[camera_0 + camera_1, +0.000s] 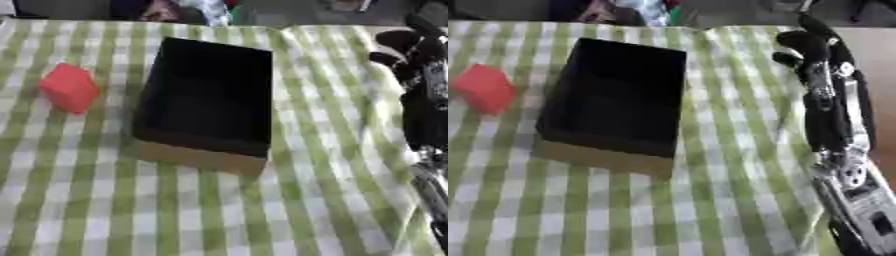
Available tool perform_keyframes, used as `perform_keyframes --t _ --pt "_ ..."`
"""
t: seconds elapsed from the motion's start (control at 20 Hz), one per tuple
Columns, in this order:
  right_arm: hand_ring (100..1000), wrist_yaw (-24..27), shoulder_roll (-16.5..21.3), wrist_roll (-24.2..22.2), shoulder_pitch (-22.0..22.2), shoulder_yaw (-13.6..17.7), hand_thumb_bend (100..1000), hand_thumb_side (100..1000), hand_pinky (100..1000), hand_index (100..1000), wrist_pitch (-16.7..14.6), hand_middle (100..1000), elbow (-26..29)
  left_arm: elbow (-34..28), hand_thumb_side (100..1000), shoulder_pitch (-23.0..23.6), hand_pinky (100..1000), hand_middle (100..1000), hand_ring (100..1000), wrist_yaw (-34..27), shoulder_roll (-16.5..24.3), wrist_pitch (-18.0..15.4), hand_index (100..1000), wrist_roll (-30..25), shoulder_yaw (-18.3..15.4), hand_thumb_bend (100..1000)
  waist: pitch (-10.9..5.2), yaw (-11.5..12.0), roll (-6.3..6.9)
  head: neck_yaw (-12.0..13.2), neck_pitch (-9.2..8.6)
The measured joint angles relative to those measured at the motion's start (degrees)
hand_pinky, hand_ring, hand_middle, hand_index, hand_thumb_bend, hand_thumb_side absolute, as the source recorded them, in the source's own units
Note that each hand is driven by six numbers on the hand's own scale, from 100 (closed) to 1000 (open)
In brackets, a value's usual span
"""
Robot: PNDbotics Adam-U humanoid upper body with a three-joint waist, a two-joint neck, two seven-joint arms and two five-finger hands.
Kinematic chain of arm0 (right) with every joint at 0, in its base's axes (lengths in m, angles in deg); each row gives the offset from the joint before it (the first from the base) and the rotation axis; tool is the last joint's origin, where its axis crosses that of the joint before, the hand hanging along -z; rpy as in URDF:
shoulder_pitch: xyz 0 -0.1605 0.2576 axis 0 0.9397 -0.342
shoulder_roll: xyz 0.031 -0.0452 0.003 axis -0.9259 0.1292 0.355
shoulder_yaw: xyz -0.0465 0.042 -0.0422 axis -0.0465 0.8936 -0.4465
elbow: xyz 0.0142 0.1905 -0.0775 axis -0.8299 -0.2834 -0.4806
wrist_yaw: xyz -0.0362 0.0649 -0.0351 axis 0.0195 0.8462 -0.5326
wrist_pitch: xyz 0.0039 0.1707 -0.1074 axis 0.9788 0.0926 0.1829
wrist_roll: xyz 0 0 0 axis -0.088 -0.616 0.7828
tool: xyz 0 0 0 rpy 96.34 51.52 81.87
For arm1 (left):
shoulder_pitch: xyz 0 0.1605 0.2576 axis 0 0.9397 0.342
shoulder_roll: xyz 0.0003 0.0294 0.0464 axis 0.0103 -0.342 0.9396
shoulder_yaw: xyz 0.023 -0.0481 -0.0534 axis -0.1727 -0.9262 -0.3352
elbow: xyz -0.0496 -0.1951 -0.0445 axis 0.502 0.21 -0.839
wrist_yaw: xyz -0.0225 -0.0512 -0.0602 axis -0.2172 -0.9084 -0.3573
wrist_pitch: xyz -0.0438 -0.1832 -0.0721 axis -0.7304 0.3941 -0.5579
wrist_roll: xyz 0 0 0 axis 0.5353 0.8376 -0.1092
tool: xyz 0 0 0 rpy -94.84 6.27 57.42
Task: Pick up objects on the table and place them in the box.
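An open box (201, 158) with a dark inside and a brown cardboard front wall stands in the middle of the green checked tablecloth. I make out nothing inside it. A red block (68, 88) lies on the cloth to the left of the box, a short gap away. My right arm runs up the right side, and its black hand (809, 46) hovers to the right of the box's far corner, apart from it. The hand is blurred and nothing shows in it. My left hand appears in neither view.
The tablecloth (105, 210) stretches bare in front of the box and between the box and my right arm. Beyond the table's far edge there is dark clutter (175, 10). The cloth's right edge (877, 100) lies by my arm.
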Motion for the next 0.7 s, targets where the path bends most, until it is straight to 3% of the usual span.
perform_keyframes --t 0.7 --pt "834 -0.02 -0.01 -0.08 0.04 0.00 100 742 773 887 0.16 694 0.00 0.00 793 0.31 796 642 614 0.01 0.00 0.05 814 -0.05 0.00 347 0.05 0.02 0.00 -0.02 1.98"
